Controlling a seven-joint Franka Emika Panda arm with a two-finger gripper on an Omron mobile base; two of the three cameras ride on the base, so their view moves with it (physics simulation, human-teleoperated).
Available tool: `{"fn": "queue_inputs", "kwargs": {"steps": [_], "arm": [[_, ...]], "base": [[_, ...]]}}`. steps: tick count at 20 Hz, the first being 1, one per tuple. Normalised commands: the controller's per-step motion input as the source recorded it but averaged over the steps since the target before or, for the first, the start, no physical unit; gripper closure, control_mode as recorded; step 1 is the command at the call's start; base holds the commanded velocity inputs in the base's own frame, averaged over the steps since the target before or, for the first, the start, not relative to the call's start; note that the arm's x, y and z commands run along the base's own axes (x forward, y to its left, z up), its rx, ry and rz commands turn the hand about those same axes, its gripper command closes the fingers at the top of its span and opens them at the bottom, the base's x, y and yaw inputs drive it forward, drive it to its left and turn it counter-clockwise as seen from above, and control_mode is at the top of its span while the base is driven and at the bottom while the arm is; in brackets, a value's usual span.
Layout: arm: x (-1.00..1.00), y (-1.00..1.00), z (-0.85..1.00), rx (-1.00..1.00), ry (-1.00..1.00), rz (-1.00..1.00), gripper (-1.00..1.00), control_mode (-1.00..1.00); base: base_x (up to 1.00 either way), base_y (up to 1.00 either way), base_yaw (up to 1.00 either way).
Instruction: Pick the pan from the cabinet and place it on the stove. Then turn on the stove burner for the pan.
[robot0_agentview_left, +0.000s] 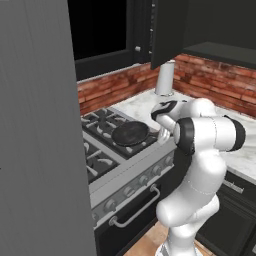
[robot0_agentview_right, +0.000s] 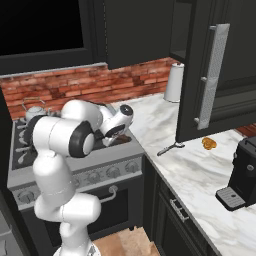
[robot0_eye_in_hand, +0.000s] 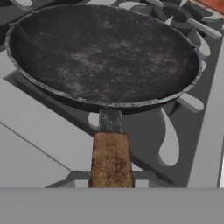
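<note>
Pan (robot0_agentview_left: 130, 133) is seen resting on the front right burner grate of the stove (robot0_agentview_left: 107, 172), its brown handle clasped by the closed gripper (robot0_agentview_left: 162, 134), apparently because placement is just being finished; the cabinet (robot0_agentview_right: 220, 65) door hangs open above.

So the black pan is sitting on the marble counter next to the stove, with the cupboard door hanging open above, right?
Not quite. The pan sits on the stove itself, over a front burner's grate, as the left base view shows. The cupboard door does hang open above the counter.
</note>
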Motion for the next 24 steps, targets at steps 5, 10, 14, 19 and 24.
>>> {"fn": "queue_inputs", "kwargs": {"steps": [5,10,14,19,24], "arm": [[0.4,0.0,-0.34,0.0,0.01,0.0,1.0,-1.0],[0.41,-0.01,-0.34,0.0,0.01,0.0,1.0,-1.0],[0.09,-0.04,-0.16,0.0,0.04,0.0,1.0,-1.0],[0.16,0.0,-0.15,0.0,0.03,0.0,-1.0,-1.0],[0.08,0.0,-0.09,0.0,0.0,0.0,-1.0,-1.0]], "base": [[0.0,0.0,0.0],[0.0,0.0,0.0],[0.0,0.0,0.0],[0.0,0.0,0.0],[0.0,0.0,0.0]]}}
